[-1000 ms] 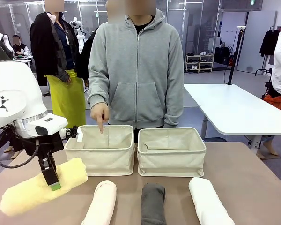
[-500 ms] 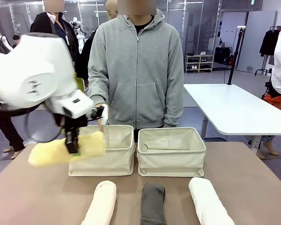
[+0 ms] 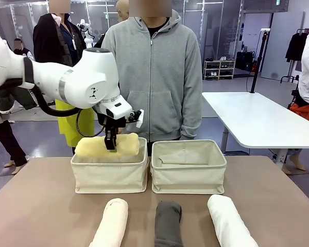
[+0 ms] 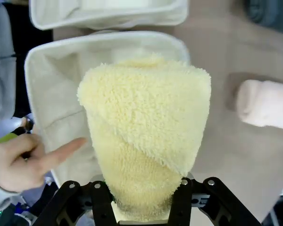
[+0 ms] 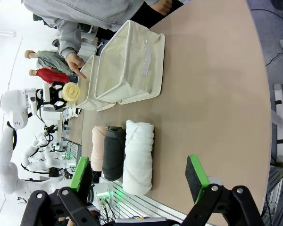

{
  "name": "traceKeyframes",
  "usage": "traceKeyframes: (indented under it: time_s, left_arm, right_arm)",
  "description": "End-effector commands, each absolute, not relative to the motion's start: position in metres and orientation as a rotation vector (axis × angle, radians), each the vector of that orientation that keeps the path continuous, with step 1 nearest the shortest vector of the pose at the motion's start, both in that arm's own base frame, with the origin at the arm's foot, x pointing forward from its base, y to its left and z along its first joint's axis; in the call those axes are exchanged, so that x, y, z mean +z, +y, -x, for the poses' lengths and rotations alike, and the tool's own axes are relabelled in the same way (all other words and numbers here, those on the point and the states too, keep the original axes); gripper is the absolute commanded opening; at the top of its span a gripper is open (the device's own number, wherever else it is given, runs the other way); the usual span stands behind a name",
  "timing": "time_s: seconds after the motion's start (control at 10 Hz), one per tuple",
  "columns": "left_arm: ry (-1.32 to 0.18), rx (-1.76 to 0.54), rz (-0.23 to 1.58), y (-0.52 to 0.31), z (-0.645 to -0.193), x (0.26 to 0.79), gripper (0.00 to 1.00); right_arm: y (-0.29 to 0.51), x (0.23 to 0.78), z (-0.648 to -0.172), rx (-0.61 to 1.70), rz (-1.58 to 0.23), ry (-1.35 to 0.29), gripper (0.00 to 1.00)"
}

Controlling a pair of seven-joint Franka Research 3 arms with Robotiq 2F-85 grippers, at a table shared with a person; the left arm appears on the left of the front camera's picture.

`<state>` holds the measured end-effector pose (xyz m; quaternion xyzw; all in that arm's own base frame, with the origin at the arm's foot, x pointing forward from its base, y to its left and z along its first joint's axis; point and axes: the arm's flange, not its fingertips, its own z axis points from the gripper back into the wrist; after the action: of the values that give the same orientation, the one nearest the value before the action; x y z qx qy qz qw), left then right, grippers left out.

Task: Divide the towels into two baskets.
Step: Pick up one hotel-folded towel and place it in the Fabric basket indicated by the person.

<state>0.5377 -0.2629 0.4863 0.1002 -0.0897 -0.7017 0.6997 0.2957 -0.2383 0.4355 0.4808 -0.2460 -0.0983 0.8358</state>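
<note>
Yellow towel (image 3: 100, 146) clamped in left gripper (image 3: 111, 146), at rim height over left basket (image 3: 109, 177). Right basket (image 3: 188, 180) just beside it. Cream towel (image 3: 110, 224), grey towel (image 3: 168, 224) and white towel (image 3: 229, 222) lie in a row on the near table (image 3: 41, 206). Person's hand (image 4: 21, 162) points into left basket. Right gripper (image 5: 139, 174) fingers apart, holding nothing.

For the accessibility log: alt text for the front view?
The left tool holds the pale yellow towel over the left basket, beside the right basket. A cream towel, a dark grey towel and a white towel lie nearer the camera; a person stands behind.
</note>
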Motion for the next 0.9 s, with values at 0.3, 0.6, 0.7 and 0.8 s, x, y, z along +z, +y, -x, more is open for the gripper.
traceKeyframes:
  time_s: [0.3, 0.6, 0.7, 0.8]
  left_arm:
    - [-0.204, -1.687, -0.261, -0.261, -0.588, 0.453, 0.37]
    - [-0.153, -1.688, -0.255, -0.260, -0.602, 0.428, 0.37]
    - [-0.166, -1.683, -0.226, -0.259, -0.606, 0.424, 0.44]
    - [-0.150, -1.673, -0.217, -0.259, -0.610, 0.417, 0.54]
  right_arm:
    - [-0.239, 0.438, -0.294, -0.205, -1.019, -0.529, 1.00]
    - [-0.239, 0.438, -0.294, -0.205, -1.019, -0.529, 1.00]
    - [-0.239, 0.438, -0.294, -0.205, -1.019, -0.529, 1.00]
    - [-0.239, 0.438, -0.294, -0.205, -1.019, -0.529, 1.00]
